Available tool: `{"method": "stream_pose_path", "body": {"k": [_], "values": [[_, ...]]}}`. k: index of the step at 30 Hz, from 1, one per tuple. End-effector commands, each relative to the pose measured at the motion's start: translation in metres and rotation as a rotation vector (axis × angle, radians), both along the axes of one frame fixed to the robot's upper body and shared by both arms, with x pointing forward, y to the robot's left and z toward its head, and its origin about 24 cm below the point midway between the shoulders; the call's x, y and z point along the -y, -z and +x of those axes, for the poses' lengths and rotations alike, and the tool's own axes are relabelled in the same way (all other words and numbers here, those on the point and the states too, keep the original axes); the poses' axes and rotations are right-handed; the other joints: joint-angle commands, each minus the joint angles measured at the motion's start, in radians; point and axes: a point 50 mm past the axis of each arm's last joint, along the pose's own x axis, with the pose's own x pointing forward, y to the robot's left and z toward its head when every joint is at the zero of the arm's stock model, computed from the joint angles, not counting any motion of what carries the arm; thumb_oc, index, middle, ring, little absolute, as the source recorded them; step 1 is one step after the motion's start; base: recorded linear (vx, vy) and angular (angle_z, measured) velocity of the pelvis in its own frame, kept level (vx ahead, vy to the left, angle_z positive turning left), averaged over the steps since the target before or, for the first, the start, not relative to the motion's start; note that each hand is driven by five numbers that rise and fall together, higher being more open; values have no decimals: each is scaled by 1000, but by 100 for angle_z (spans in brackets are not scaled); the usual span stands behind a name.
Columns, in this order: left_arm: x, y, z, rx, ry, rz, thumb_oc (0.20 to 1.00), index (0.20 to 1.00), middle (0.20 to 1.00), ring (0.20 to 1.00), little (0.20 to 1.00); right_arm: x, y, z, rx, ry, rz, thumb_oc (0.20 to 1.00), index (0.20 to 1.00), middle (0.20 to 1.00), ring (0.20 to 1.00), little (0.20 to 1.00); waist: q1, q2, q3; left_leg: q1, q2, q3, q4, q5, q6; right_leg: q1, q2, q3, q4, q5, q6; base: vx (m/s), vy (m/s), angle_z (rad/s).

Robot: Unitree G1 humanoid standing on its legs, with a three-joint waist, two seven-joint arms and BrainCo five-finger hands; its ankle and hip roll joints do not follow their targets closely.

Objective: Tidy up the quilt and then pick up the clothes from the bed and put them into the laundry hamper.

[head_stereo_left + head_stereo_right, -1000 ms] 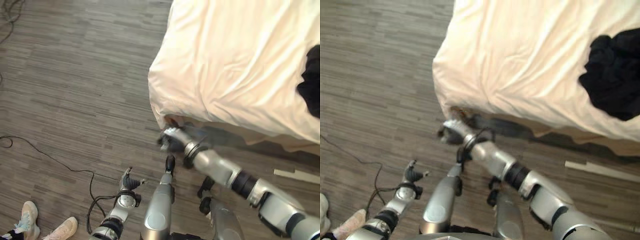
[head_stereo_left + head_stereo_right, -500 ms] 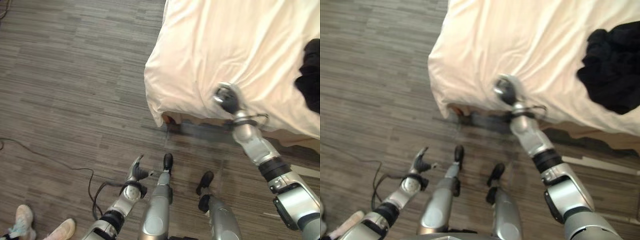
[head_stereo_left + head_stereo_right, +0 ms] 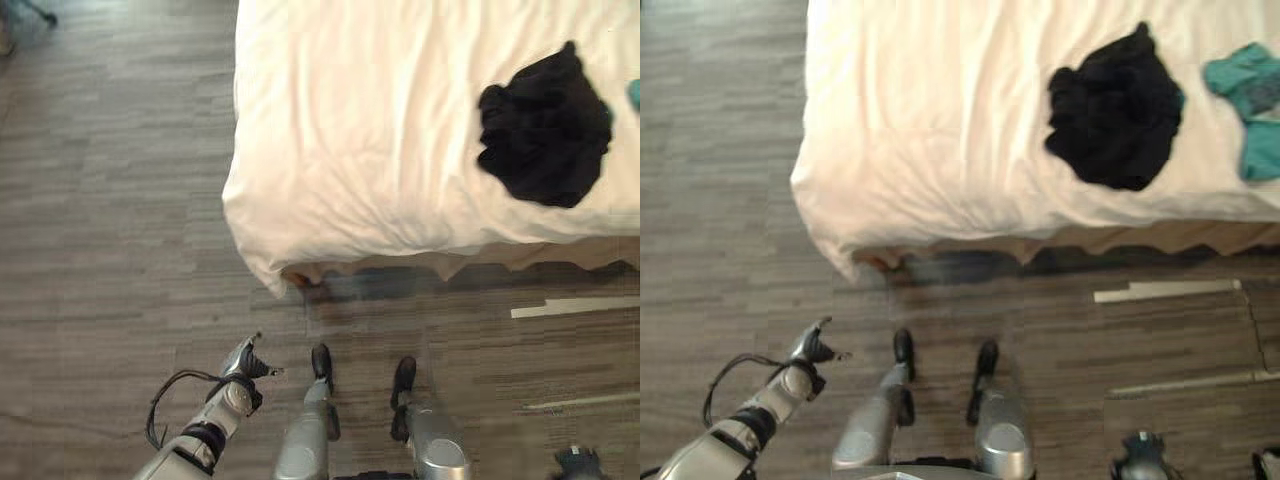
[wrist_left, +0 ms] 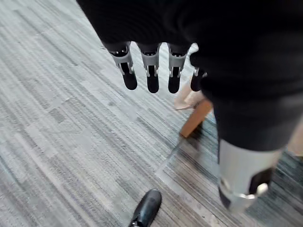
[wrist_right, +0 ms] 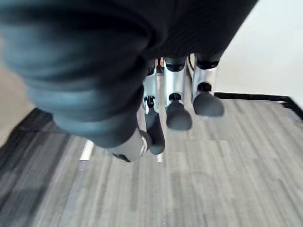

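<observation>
The bed (image 3: 300, 240) carries a cream quilt (image 3: 380, 120) that lies spread over it and hangs down past the near edge and the near left corner. On the quilt, toward the right side of the bed and a little back from the near edge, lies a crumpled black garment (image 3: 1118, 112). Just beside it, closer to the bed's right edge, lies a teal garment (image 3: 1248, 92), cut off by the border of the right eye view; the two look close to touching, though whether they overlap is hard to tell.

The left hand (image 3: 243, 362) hangs low over the wood floor (image 3: 110, 250), off the bed's near left corner and well apart from the quilt. In its wrist view its fingers (image 4: 150, 66) are straight and relaxed, holding nothing, with the floor and a wooden bed leg (image 4: 196, 118) beyond them.

The right hand (image 5: 177, 101) points at the floor in its wrist view, fingers mostly curled in, grasping nothing, with a pale wall and dark baseboard behind. In the right eye view it is barely visible at the bottom border, mostly cut off.

A strip of pale tape (image 3: 1165, 291) lies on the floor in front of the bed's near edge.
</observation>
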Motion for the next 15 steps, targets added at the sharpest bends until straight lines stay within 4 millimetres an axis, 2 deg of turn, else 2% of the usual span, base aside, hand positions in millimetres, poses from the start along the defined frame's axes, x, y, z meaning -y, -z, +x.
{"method": "stream_pose_path", "body": {"k": [1, 3, 4, 5, 6, 7, 8, 9, 10, 11, 12, 13, 14, 15], "values": [[9, -1, 6, 22, 8, -27, 1000, 1000, 1000, 1000, 1000, -21, 12, -4, 16, 50, 110, 1000, 1000, 1000, 1000, 1000, -1, -21, -91, 12, 17, -17, 90, -121, -25, -49, -72, 46, 20, 3, 75, 100, -19, -7], [12, 2, 4, 18, -49, -69, 1000, 1000, 1000, 1000, 1000, -37, 18, -6, 30, 60, 171, 1000, 1000, 1000, 1000, 1000, -23, -10, -105, 79, 29, 19, 43, -111, -28, -42, -63, 47, 59, -15, 75, 70, -12, -5], [13, 4, 2, 9, -83, -86, 1000, 1000, 1000, 1000, 1000, -40, 17, 4, 44, 30, 175, 1000, 1000, 1000, 1000, 1000, -22, -2, -98, 118, 43, 60, 23, -107, -31, -51, -69, 10, 95, -12, 76, 10, -3, -43], [14, 16, -14, -52, -100, -88, 1000, 1000, 1000, 1000, 1000, -42, 16, 18, 54, -29, 163, 1000, 1000, 1000, 1000, 1000, -11, 17, -95, 187, 81, 169, 2, -120, -51, -38, -130, -204, 178, -24, 93, -21, 2, -87], [14, 16, -14, -52, -100, -88, 1000, 1000, 1000, 1000, 1000, -42, 16, 18, 54, -29, 163, 1000, 1000, 1000, 1000, 1000, -10, 17, -95, 188, 81, 169, 2, -121, -51, -38, -130, -203, 179, -24, 93, -49, -17, -189], [14, 21, -22, -84, -89, -78, 1000, 1000, 1000, 1000, 1000, -48, 15, 29, 69, -87, 168, 1000, 1000, 1000, 1000, 1000, -9, 19, -103, 205, 96, 245, 3, -115, -54, -27, -169, -340, 205, -15, 87, -76, -142, -265], [15, 29, -35, -146, -55, -58, 1000, 1000, 1000, 1000, 1000, -60, 15, 41, 40, -255, 176, 1000, 1000, 1000, 1000, 1000, -9, 4, -127, 227, 113, 345, 20, -120, -55, 4, -181, -443, 215, -29, 68, -74, -147, -239], [14, 29, -36, -148, -58, -57, 1000, 1000, 1000, 1000, 1000, -61, 16, 41, 37, -261, 177, 1000, 1000, 1000, 1000, 1000, -6, 2, -129, 229, 115, 352, 22, -122, -57, 3, -179, -437, 213, -30, 66, -1, -280, -227], [12, 32, -42, -162, -51, -43, 1000, 1000, 1000, 1000, 1000, -71, 17, 46, 32, -332, 198, 1000, 1000, 1000, 1000, 1000, -17, -8, -145, 242, 129, 394, 32, -119, -62, 0, -156, -404, 194, -35, 55, 151, -306, -179], [7, 33, -46, -169, -70, -34, 1000, 1000, 1000, 1000, 1000, -76, 18, 46, 25, -366, 216, 1000, 1000, 1000, 1000, 1000, -41, -14, -170, 242, 154, 427, 107, -131, -69, 4, -104, -317, 132, -62, 32, 149, -314, -184], [6, 33, -47, -170, -71, -34, 1000, 1000, 1000, 1000, 1000, -76, 18, 46, 24, -368, 216, 1000, 1000, 1000, 1000, 1000, -35, -14, -171, 241, 161, 434, 118, -137, -73, 3, -96, -309, 126, -61, 28, 198, -341, -158], [1, 34, -52, -180, -82, -23, 1000, 1000, 1000, 1000, 1000, -75, 20, 40, -4, -386, 215, 1000, 1000, 1000, 1000, 1000, -38, -16, -171, 235, 206, 462, 224, -127, -95, 28, -58, -265, 79, -75, 4, 209, -301, -152], [-4, 33, -51, -174, -107, -26, 1000, 1000, 1000, 1000, 1000, -76, 20, 40, -16, -412, 220, 1000, 1000, 1000, 1000, 1000, -35, -17, -170, 229, 251, 451, 337, -70, -122, 51, -21, -231, 47, -92, -15, 300, -422, -180], [-7, 31, -51, -154, -124, -28, 1000, 1000, 1000, 1000, 1000, -74, 19, 42, -24, -446, 204, 1000, 1000, 1000, 1000, 1000, -11, -15, -154, 197, 305, 389, 486, 15, -155, 84, 18, -197, 16, -109, -42, 211, -277, -142]]}}
